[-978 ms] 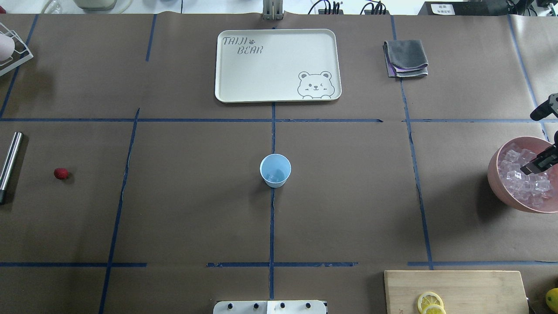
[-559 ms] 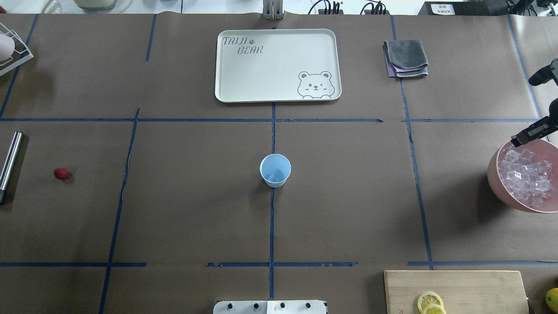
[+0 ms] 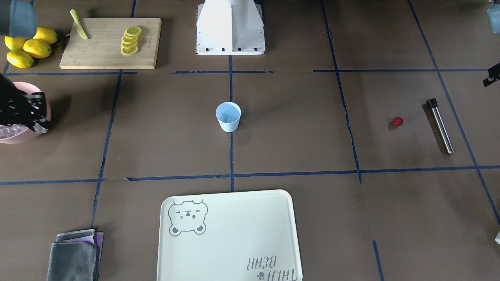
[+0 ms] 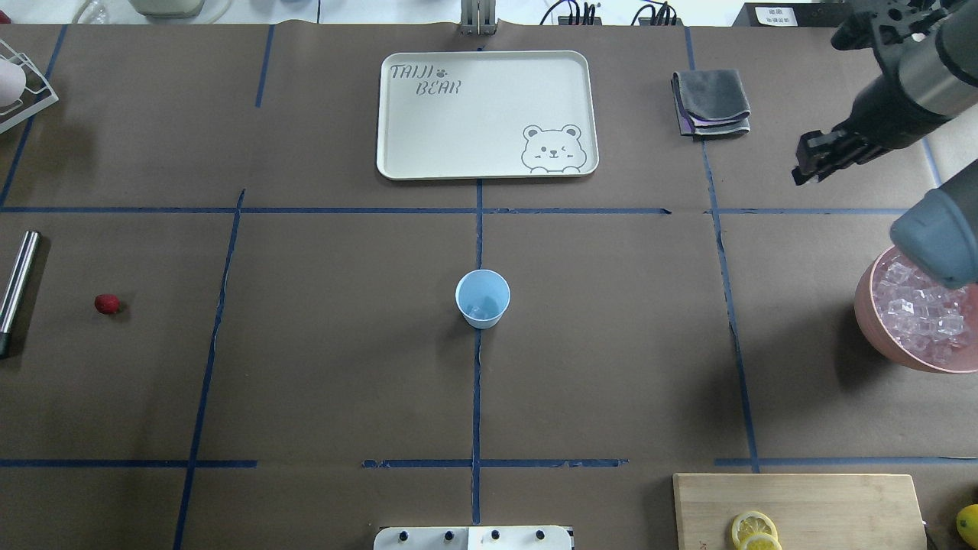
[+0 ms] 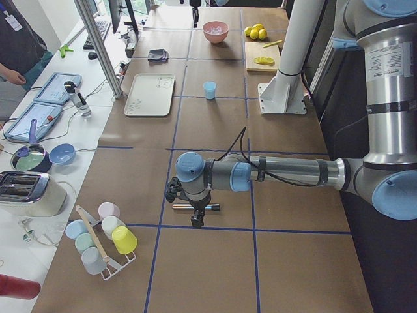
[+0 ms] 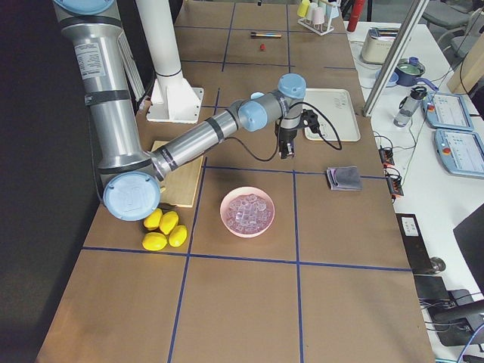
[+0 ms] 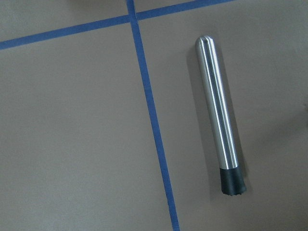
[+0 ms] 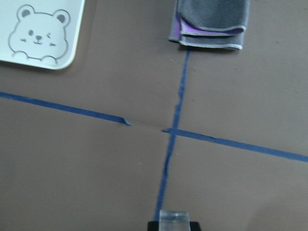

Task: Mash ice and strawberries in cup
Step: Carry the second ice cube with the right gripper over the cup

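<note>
The light-blue cup (image 4: 482, 298) stands upright at the table's middle, with a clear ice piece (image 4: 480, 311) at its bottom. More ice cubes (image 4: 917, 305) fill the pink bowl (image 4: 866, 321) at the right edge. My right gripper (image 4: 804, 169) hangs above the table, beyond the bowl. In the right wrist view it is shut on one ice cube (image 8: 173, 217). The red strawberry (image 4: 107, 304) lies far left, beside a steel muddler (image 4: 17, 279). My left gripper (image 5: 197, 218) hovers over the muddler (image 7: 219, 110); I cannot tell its jaws.
A cream bear tray (image 4: 481, 114) lies at the back centre, a folded grey cloth (image 4: 710, 101) to its right. A cutting board (image 4: 795, 508) with lemon slices (image 4: 752, 528) is at the front right, whole lemons (image 3: 27, 47) beside it. A cup rack (image 5: 101, 241) stands past the left end.
My right gripper has risen out of the pink bowl and moved towards the table's far side and the left, carrying an ice cube. The cup and strawberry have not moved.
</note>
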{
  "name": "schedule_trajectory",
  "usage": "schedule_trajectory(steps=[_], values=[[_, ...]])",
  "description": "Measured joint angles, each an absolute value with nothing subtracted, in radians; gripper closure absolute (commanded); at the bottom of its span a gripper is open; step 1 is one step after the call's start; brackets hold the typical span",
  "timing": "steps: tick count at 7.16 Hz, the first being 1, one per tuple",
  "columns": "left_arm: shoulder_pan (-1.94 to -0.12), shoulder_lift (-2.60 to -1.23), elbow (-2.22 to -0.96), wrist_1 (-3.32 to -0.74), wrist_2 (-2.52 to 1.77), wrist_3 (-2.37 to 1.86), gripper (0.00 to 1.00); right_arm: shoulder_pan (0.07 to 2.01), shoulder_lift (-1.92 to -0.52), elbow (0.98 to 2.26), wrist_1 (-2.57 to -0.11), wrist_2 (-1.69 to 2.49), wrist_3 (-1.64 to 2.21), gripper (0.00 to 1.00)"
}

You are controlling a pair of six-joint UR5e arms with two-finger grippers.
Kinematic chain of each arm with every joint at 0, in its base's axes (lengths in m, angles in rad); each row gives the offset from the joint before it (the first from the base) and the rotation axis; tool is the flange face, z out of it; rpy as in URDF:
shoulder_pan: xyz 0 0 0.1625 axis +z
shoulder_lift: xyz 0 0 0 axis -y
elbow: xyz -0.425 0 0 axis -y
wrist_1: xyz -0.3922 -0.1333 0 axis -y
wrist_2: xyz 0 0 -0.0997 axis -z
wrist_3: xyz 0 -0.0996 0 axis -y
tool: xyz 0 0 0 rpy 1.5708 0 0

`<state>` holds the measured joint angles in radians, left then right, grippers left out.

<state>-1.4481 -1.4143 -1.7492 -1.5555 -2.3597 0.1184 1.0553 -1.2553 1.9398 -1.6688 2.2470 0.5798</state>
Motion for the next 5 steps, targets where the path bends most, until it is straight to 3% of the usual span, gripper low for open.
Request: schedule_trajectory(steps=[5], values=[[-1.448,-1.415,-1.750,-1.554,-2.361,0.118,0.00,0.680,-0.973,1.918,-1.707,1.972,1.106,1.00]])
